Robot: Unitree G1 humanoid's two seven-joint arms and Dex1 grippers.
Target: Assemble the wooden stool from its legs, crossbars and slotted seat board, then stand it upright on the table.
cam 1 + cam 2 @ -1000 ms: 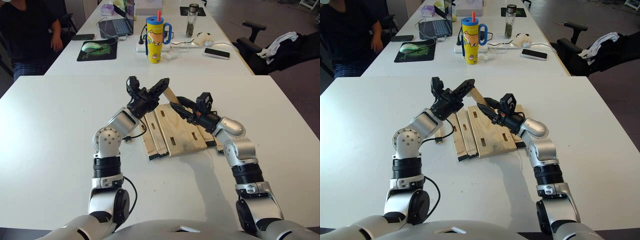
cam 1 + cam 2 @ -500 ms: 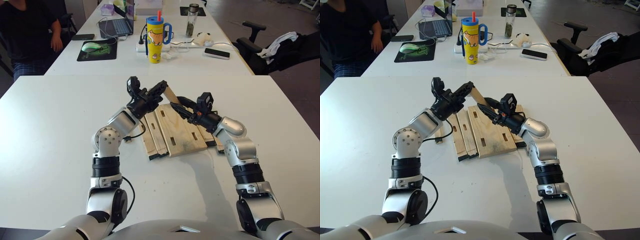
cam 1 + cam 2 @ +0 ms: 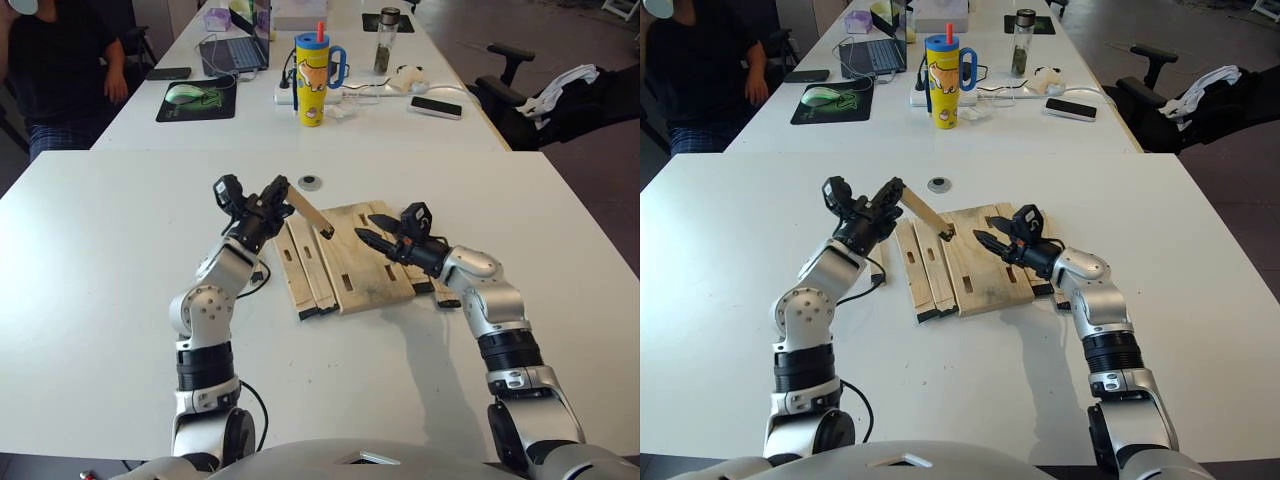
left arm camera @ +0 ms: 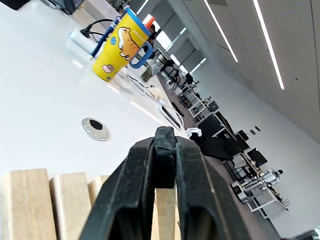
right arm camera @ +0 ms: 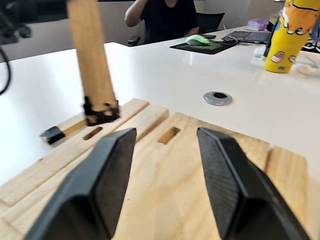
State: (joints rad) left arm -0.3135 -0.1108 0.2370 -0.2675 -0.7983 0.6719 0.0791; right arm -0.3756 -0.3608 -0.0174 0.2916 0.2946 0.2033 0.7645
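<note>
My left gripper [image 3: 272, 192] is shut on a wooden leg [image 3: 308, 213] and holds it slanted above the table. The leg's black-capped end [image 5: 101, 111] hangs just over the slotted seat board [image 3: 357, 275], which lies flat mid-table. More wooden bars [image 3: 305, 272] lie side by side along the board's left edge. My right gripper [image 3: 368, 230] stands open low over the board's right part, a short way from the leg's end, with nothing between its fingers [image 5: 95, 195]. In the left wrist view the fingers [image 4: 145, 175] press together on the leg.
A round cable grommet [image 3: 311, 182] sits in the white table [image 3: 100, 250] just beyond the boards. On the far table stand a yellow cup [image 3: 312, 80], a phone [image 3: 435, 107], a laptop [image 3: 232, 52] and a mouse pad [image 3: 193, 98].
My left gripper has swung left and lower with the leg, whose free end has come down over the boards. My right gripper has drawn back from the leg and dropped toward the board.
</note>
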